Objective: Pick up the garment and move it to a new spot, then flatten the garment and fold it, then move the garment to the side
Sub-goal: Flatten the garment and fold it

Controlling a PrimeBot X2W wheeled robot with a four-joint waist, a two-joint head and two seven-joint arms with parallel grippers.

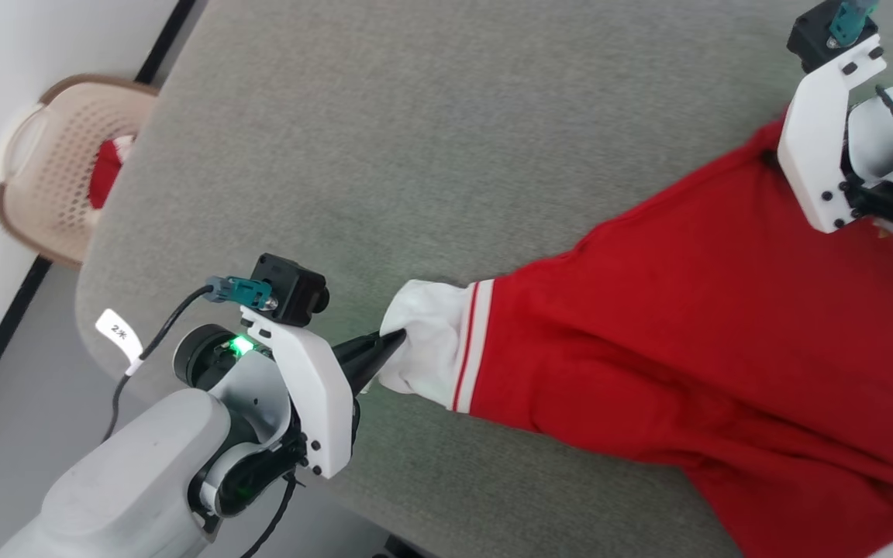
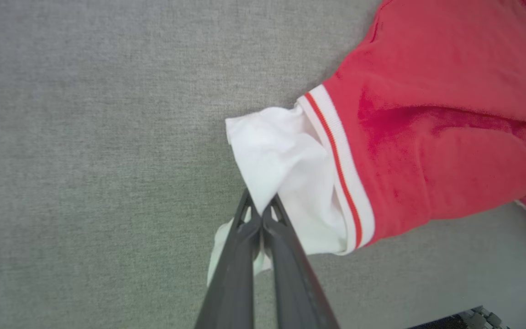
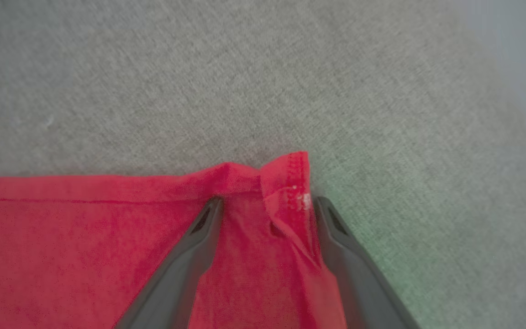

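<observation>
While your left tool (image 2: 261, 208) pinches the garment (image 1: 687, 333) by its white cuff (image 2: 276, 151), your right tool (image 3: 267, 205) gapes astride the opposite hem (image 3: 290, 169).

The right gripper (image 3: 267, 203) has its fingers (image 3: 185, 269) spread wide over the garment (image 3: 62, 256), with red cloth lying between them. A stitched hem corner (image 3: 290, 183) is bunched into a fold that touches one finger. Beyond the hem lies the gray surface (image 3: 199, 82), with a faint green tint beside the gripper.
</observation>
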